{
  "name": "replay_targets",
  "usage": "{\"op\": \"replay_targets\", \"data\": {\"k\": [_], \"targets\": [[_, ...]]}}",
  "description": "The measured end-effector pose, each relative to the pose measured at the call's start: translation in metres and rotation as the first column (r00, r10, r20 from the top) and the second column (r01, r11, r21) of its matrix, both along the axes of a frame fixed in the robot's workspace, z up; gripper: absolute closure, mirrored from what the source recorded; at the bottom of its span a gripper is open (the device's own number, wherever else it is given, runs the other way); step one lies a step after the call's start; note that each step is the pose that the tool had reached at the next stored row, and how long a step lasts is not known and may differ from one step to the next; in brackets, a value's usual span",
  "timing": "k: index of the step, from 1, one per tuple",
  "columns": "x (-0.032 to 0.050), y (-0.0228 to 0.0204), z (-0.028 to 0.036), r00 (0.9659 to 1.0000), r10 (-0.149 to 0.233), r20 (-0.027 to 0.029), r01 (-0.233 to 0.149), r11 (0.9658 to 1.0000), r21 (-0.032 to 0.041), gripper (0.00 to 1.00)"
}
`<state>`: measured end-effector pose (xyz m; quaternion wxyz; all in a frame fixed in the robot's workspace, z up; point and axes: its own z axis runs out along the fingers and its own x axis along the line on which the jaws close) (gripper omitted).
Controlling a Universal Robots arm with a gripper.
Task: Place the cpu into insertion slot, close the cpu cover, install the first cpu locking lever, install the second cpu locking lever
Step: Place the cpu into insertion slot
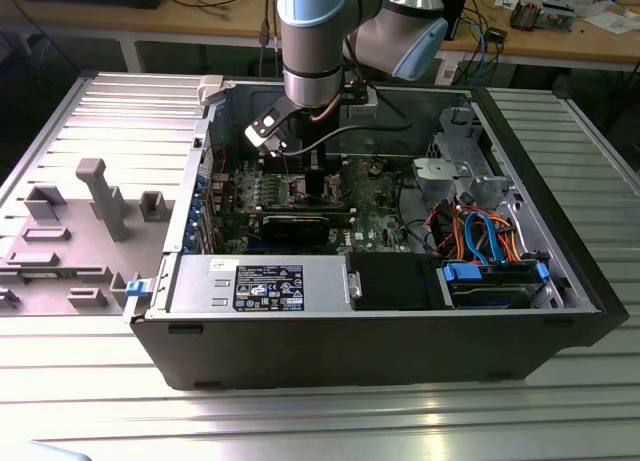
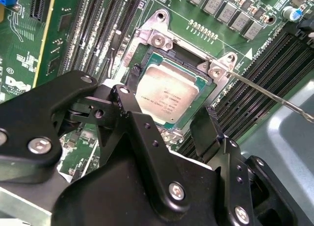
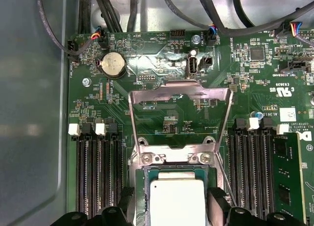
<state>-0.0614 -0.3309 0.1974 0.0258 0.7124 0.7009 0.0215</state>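
Black fingers (image 2: pixel 142 133) loom closest in the second wrist view. The jaws are spread, with 1 finger on each side of the cpu (image 2: pixel 167 93) rather than pinching it, as far as I can judge. Their tips blend into the dark socket edge, so I cannot rule out a light touch. The cpu lies flat and square in the insertion slot (image 2: pixel 158 38), which looks like a seated chip just let go. In the first wrist view the cpu cover (image 3: pixel 179 91) stands swung up on its hinge, leaving the slot open from above. That would explain why the jaws can straddle the chip at all. A thin locking lever (image 2: pixel 265 92) angles away over the memory slots (image 3: pixel 98 172), unhooked, so nothing pins the cover down. The socket's contacts are hidden under the cpu, and the chip's near edge is cut off in the first wrist view. From across the room, the arm (image 1: pixel 315 41) plunges into the open computer case (image 1: pixel 400 331) on the ribbed table (image 1: pixel 300 421), its wrist standing over that part of the board.
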Motion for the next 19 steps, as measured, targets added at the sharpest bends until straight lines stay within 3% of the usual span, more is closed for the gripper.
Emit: {"op": "replay_targets", "data": {"k": [3,4,5,7,8,10,11,18,19], "targets": [[-0.0001,-0.0001,0.0015,1.0,0.0,0.0,0.0,1.0,-0.0079,0.31],[-0.0001,-0.0001,0.0023,1.0,0.0,0.0,0.0,0.9999,-0.0138,0.31],[0.0,0.0,0.0044,1.0,0.0,-0.0003,0.0,0.9995,-0.0314,0.31],[0.0001,0.0,0.0073,1.0,0.0,-0.0027,0.0,0.9991,-0.0413,0.31],[0.0,-0.0001,0.0086,1.0,0.0,-0.0039,0.0,0.9991,-0.0433,0.32],[0.0001,0.0,0.0105,1.0,0.0,-0.0066,0.0,0.999,-0.0458,0.46],[0.0001,0.0,0.0113,1.0,0.0,-0.0075,0.0,0.9989,-0.0464,0.46],[0.0003,0.0,0.0176,0.9999,0.0,-0.0145,-0.001,0.9987,-0.0519,0.88],[0.0003,0.0,0.0176,0.9999,0.0,-0.0146,-0.001,0.9987,-0.0519,0.89]]}}
